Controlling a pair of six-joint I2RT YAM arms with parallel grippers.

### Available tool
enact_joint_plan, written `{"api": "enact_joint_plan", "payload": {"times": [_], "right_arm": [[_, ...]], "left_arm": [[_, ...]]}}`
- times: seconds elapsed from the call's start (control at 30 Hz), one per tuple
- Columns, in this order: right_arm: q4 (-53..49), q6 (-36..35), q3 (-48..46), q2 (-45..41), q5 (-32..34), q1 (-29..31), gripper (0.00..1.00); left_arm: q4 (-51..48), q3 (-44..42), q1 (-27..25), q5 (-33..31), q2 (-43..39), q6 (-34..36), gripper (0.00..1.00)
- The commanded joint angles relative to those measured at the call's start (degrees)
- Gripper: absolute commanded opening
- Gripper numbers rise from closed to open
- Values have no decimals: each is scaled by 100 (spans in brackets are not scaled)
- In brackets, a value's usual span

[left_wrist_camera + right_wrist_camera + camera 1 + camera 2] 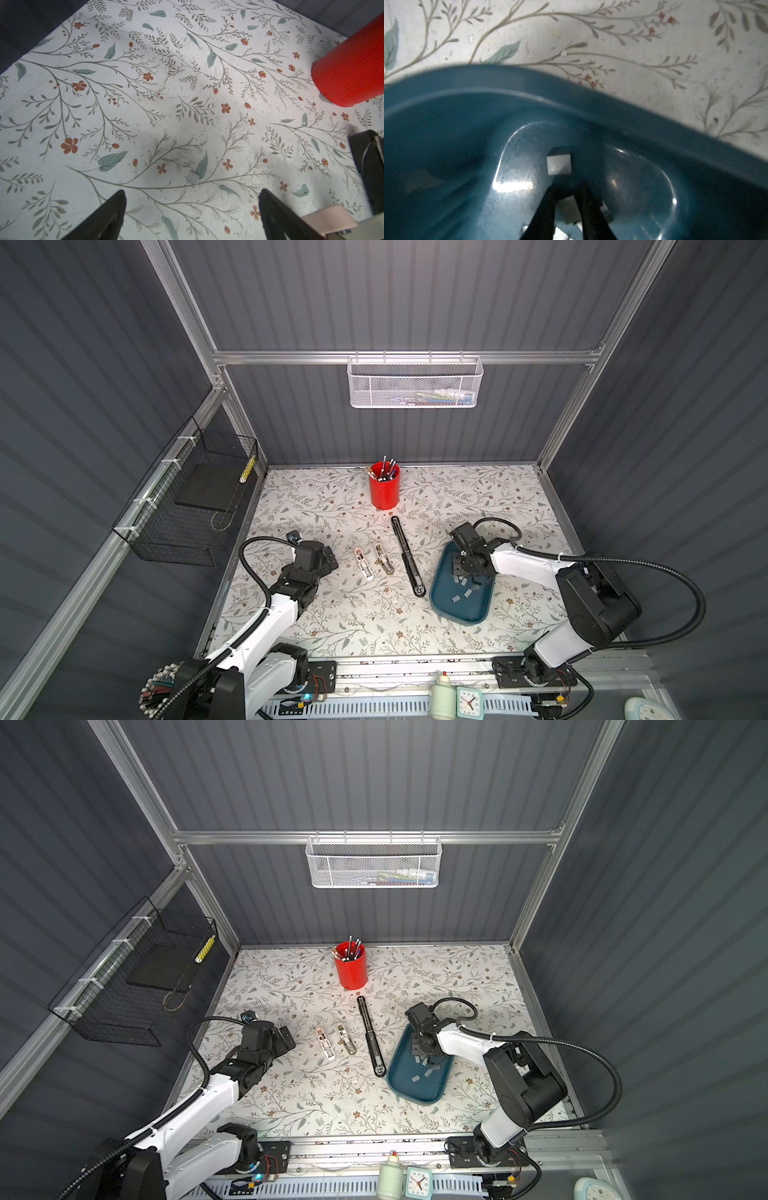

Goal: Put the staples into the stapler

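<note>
teal glossy plastic tray [465, 609], rounded corners and a raised rim, sits on the right of the table and holds the staples [456, 598]: small pale grey rectangular strips, matte metal, scattered loose on the tray floor. right gripper [568, 194] is down inside the tray, dark fingers pinched close on one staple strip [568, 209]; another flat strip [558, 165] lies just ahead of the tips. left gripper [192, 193] hangs over bare table with jaws spread wide, holding nothing; a lone grey strip [192, 177] lies on the table just ahead of it. black stapler [408, 556], long and thin, lies opened out flat just left of the tray. two small staplers lie side by side left of it, one whitish [364, 564], one beige metal [385, 559], both opened. ribbed red cup [384, 489] with pens stands upright near the back edge. table [332, 626] is covered in white sheet printed with grey branches, teal leaves and rust flowers, scuffed. walls are dark grey ribbed panels in aluminium framing; white mesh basket [415, 385] hangs on the back rail, black wire basket [187, 510] on the left wall.
</note>
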Motion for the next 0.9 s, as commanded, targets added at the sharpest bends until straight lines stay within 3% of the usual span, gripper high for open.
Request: {"api": "enact_joint_plan", "payload": {"times": [0.0, 0.4, 0.7, 0.87], "right_arm": [[-120, 21, -16, 130, 43, 35, 22], [-120, 58, -3, 34, 83, 34, 14], [-456, 154, -13, -1419, 551, 289, 13], [-200, 138, 117, -2076, 847, 896, 13]], "left_arm": [[-62, 78, 48, 9, -11, 60, 100], [-40, 72, 47, 19, -5, 46, 100], [11, 96, 47, 497, 21, -40, 100], [154, -13, 47, 983, -166, -150, 100]]}}
